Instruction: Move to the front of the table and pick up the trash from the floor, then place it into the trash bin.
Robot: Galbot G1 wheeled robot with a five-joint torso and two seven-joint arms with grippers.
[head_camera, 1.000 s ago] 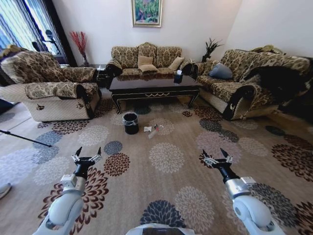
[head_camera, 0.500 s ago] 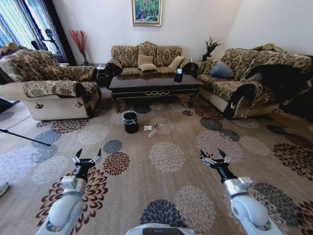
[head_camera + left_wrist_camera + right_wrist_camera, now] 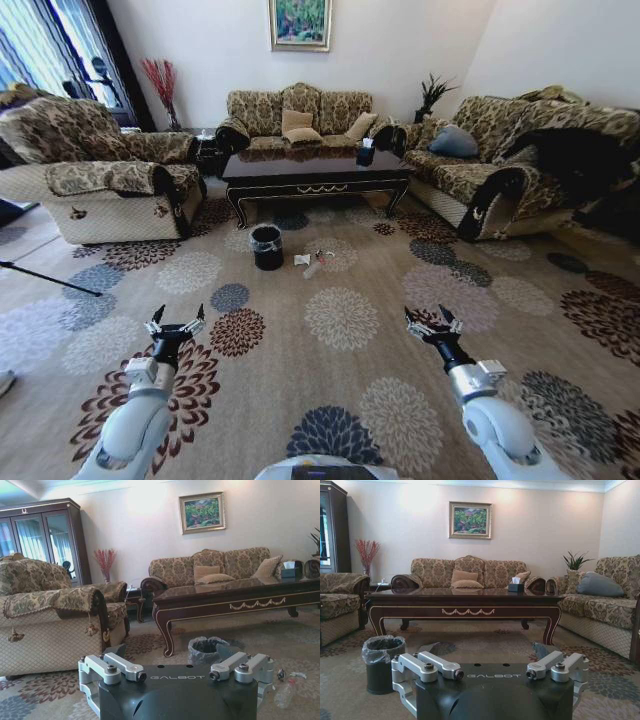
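The trash (image 3: 312, 262), a crumpled white paper scrap, a slim clear plastic bottle and tiny dark bits, is seen on the beige flower-medallion carpet floor (image 3: 340, 320), just right of the small round black trash bin (image 3: 266, 248) and in front of the long dark glossy wooden table (image 3: 315, 170). The pieces are judged light; the bottle looks slippery and best pinched across its middle, the paper soft. The left gripper (image 3: 176, 326) and right gripper (image 3: 428, 325) are held spread and empty, well short of it.

**One brand name, on both wrists**

"GALBOT" stands in pale capitals on the dark housing of the left gripper (image 3: 177, 677), centred between its two metal finger mounts. The same word sits in the same place on the right gripper (image 3: 487, 675). Nothing else in the room carries legible writing.
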